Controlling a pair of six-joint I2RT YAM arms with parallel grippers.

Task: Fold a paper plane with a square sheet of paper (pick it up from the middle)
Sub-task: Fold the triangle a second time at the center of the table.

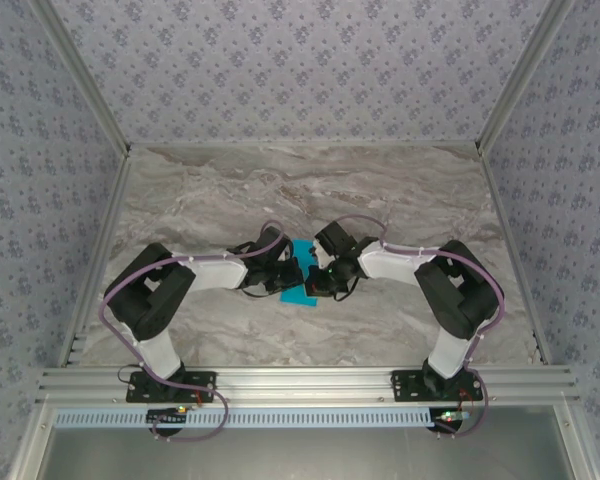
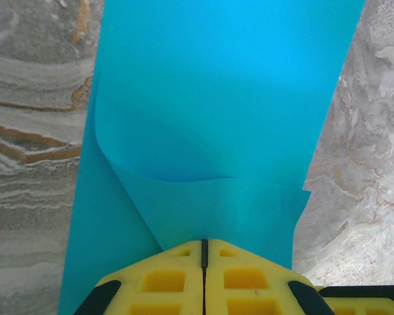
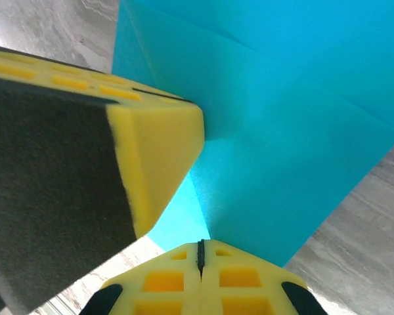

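My left claw was pinched closed on a curled edge of the square sheet of paper, and my right claw was clamped on its opposite side. The plain cyan sheet, creased, was between them at the middle of the table.
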